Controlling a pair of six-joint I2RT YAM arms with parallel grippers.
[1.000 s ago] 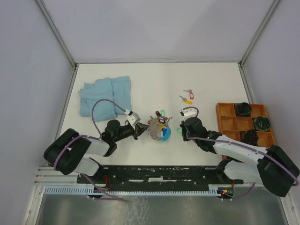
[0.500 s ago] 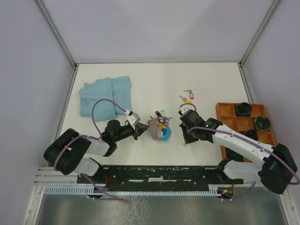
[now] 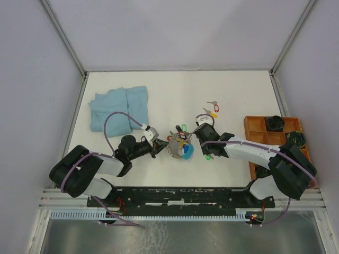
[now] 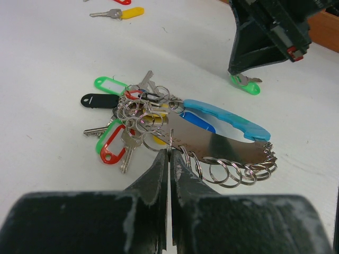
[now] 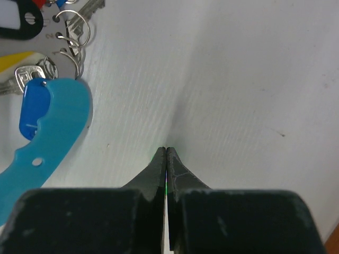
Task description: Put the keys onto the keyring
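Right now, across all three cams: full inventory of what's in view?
cloth: one, light blue, far left of the table.
key bunch: one cluster, silver keys with green, black, red and yellow tags, table centre; exact count unclear.
keyring plate: one, silver with a blue plastic part, split rings along its edge, touching the bunch.
red-tag key: one, loose, behind centre.
yellow-tag key: one, loose, beside the red one.
green-tag key: one, right of the plate.
tray: one, orange, compartmented, right side.
round parts: three show, black, in the tray; the arm hides the rest.
left gripper: shut on the keyring plate's edge.
right gripper: shut on the green-tag key.
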